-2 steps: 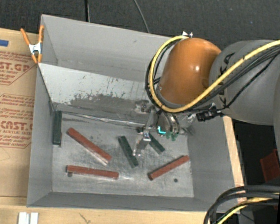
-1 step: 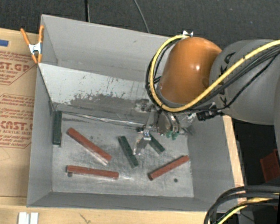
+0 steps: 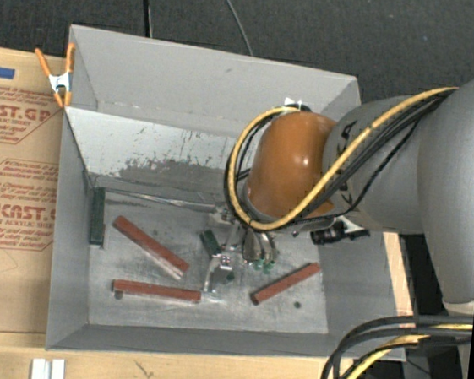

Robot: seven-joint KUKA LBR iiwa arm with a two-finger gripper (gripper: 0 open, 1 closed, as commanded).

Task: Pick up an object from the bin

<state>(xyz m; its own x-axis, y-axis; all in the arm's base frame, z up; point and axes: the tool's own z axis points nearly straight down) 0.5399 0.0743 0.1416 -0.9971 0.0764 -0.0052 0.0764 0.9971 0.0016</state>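
**A:** The fingers (image 3: 222, 268): apart or together?

**B:** I cannot tell, since the wrist and its cables (image 3: 242, 155) cover too much of them. The gripper (image 3: 222, 274) is low over the middle of the bin (image 3: 69, 233) floor.

**A:** What lies closest to it?

**B:** A small dark green piece (image 3: 210, 241) lies just beside it at eleven o'clock. At seven o'clock the right end of a level reddish-brown bar (image 3: 156, 291) comes close to the tip. Whether they touch I cannot tell. A tiny bright green bit (image 3: 263, 266) lies near at three o'clock.

**A:** And further out?

**B:** At four o'clock lies a right-hand reddish-brown bar (image 3: 284, 283), slanting up to the right. At nine to ten o'clock lies a slanted reddish-brown bar (image 3: 150, 245), its right end lower, apart from the level one. Farthest, at ten o'clock by the bin's left wall, a dark green bar (image 3: 96, 215) lies lengthwise along that wall.

**A:** And over the gripper?

**B:** The arm's orange cover (image 3: 287, 160) is at one o'clock, with the yellow and black cables looped round it.
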